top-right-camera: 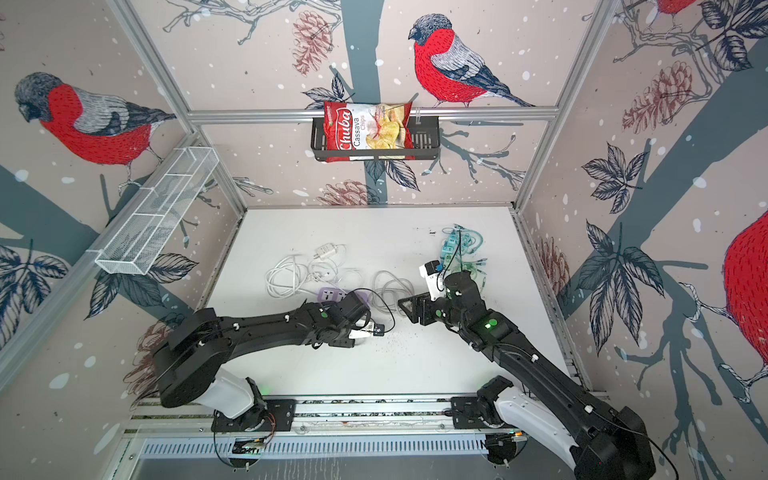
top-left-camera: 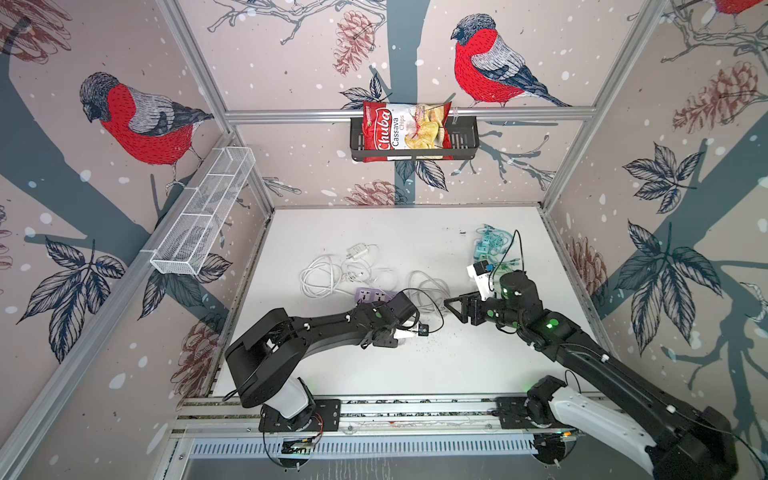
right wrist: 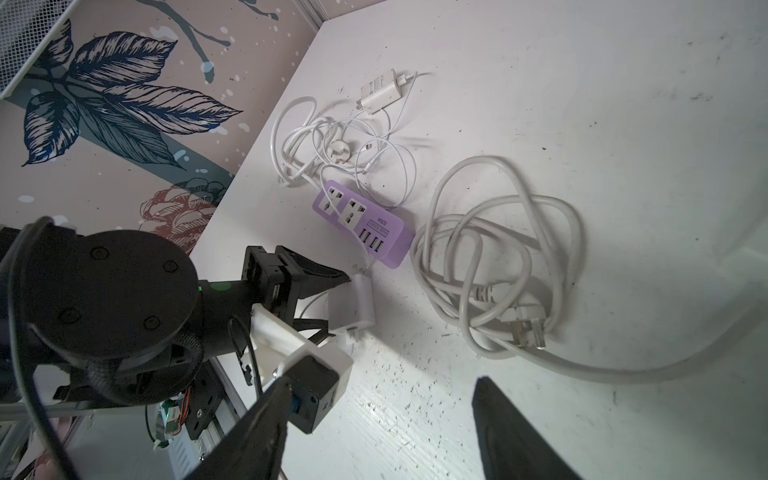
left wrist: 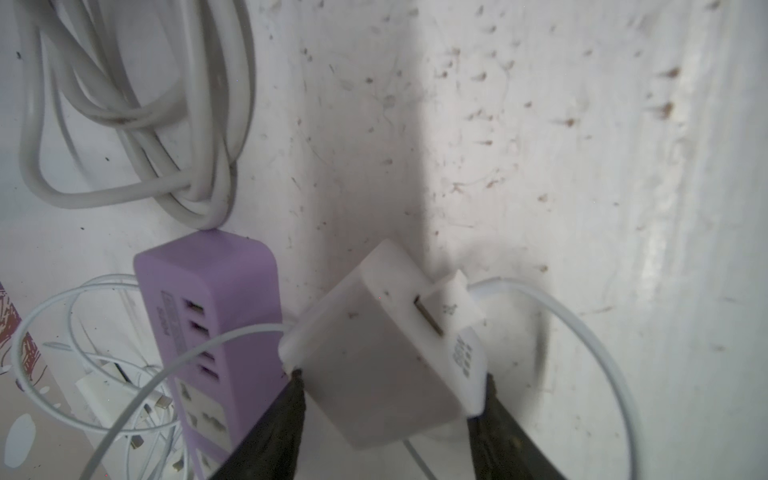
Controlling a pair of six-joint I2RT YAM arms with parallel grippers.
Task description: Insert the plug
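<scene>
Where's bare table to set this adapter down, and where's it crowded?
Bare: the near table along the front rail; the far strip under the back wall. Crowded: white cables, purple power strip and grey cord mid-table, teal bundle far right.

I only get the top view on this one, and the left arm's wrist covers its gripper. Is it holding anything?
Observer: Yes. The left wrist view shows the left gripper closed on a white charger, gripped from both sides.
Operator: Plugged in yet?
Observer: No. It sits beside the USB end of the purple power strip, not in a socket.
Operator: And the right gripper?
Observer: Its wrist view shows the right gripper open, with nothing in it.
</scene>
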